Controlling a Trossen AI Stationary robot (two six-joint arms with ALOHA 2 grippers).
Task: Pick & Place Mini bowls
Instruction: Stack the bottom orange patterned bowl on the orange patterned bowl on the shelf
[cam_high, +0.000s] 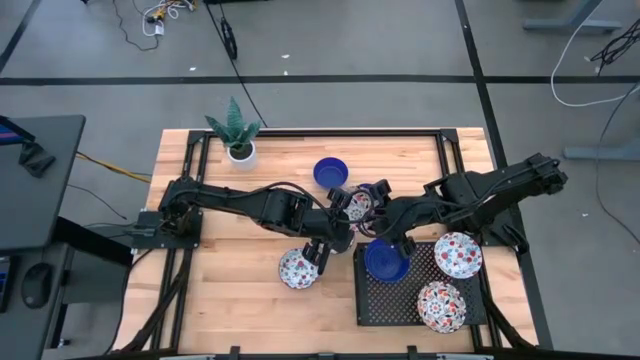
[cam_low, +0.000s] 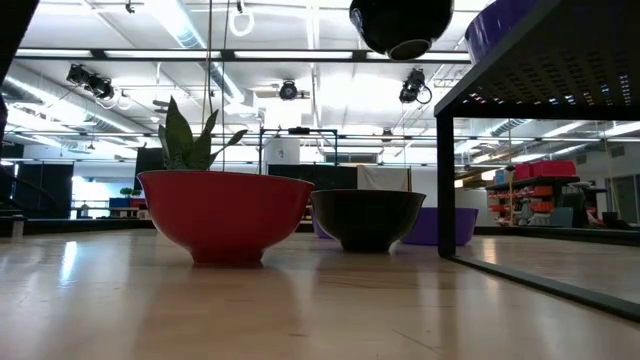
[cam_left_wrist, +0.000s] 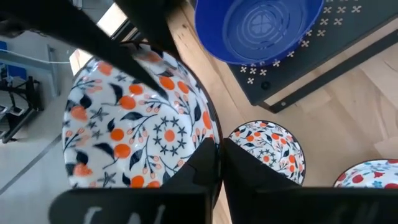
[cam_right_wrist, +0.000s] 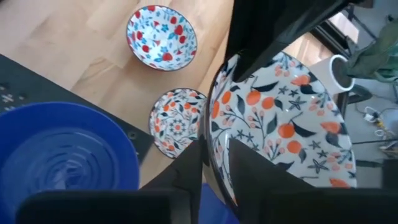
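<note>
Fingers: left fingers (cam_left_wrist: 199, 168) pinch the patterned bowl's (cam_high: 362, 200) rim mid-frame; right fingers (cam_right_wrist: 255, 180) close around the same rim.
Bowls: five patterned, two blue (cam_high: 330, 172).
Surface: wooden table (cam_high: 230, 300), black tray (cam_high: 375, 305).

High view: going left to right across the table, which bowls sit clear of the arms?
Floral white bowl on bare wood → glossy cobalt blue bowl near the back → blue bowl on the black perforated tray → floral bowl at the tray's front → floral bowl at its right.
</note>
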